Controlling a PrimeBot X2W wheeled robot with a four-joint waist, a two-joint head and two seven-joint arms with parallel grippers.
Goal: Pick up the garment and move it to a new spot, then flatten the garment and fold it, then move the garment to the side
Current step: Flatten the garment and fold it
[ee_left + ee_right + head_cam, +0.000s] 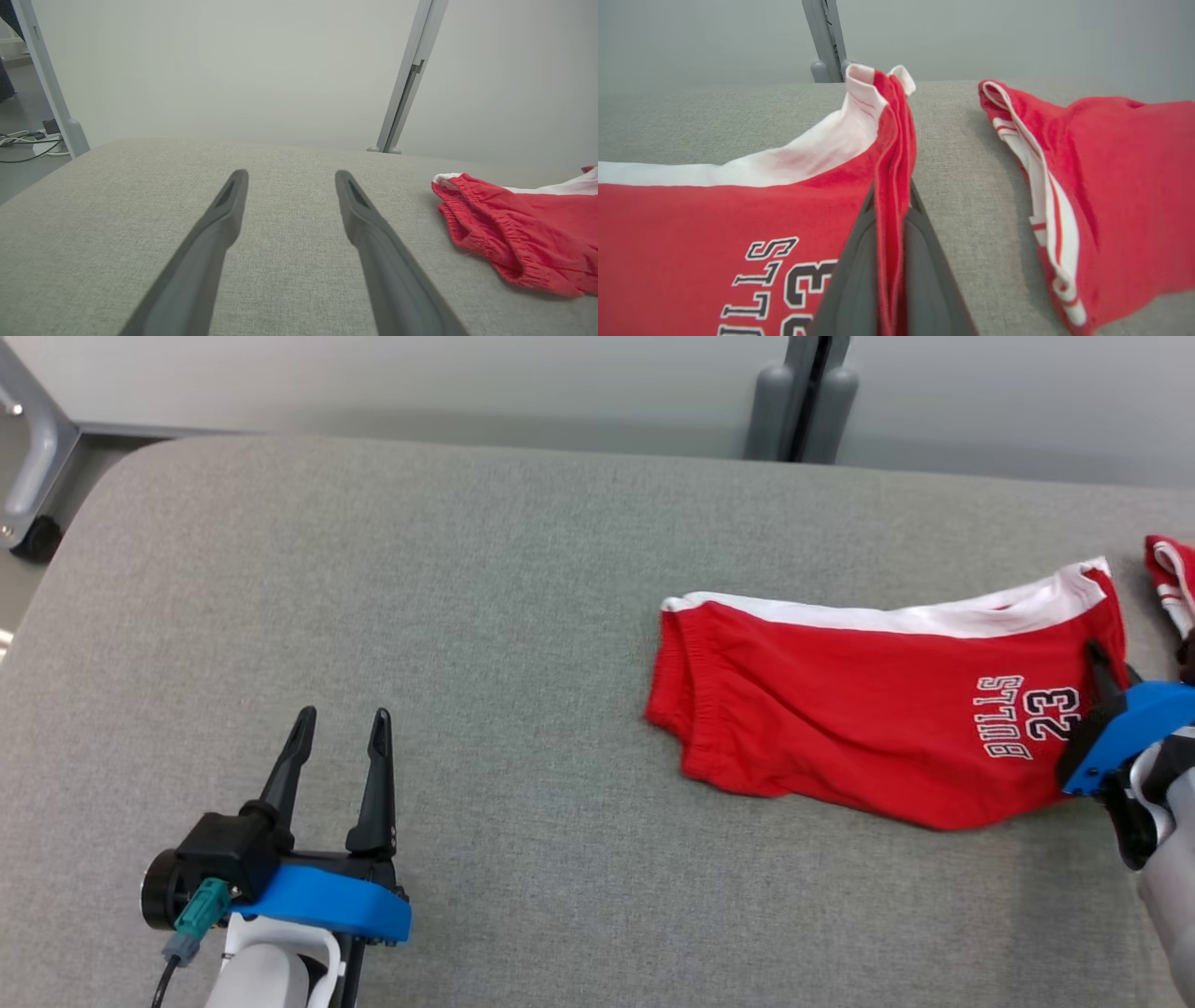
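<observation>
Pinching the red, white-striped garment (pixel 840 709), right gripper (pixel 893 196) clamps; left gripper (pixel 343 721) gapes empty.

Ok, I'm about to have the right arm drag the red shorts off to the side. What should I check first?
1. Grip: the right gripper is shut on the hem of the shorts: ok.
2. All hem layers caught: cannot tell.
3. The left gripper is open, empty and apart from the cloth: ok.
4. The shorts lie flat, but for the hem lifted at the grip: ok.
5. Room to the right: not ok, a second red garment lies close beside the grip.
6. Room to the left: ok, the padded surface is bare there.
</observation>
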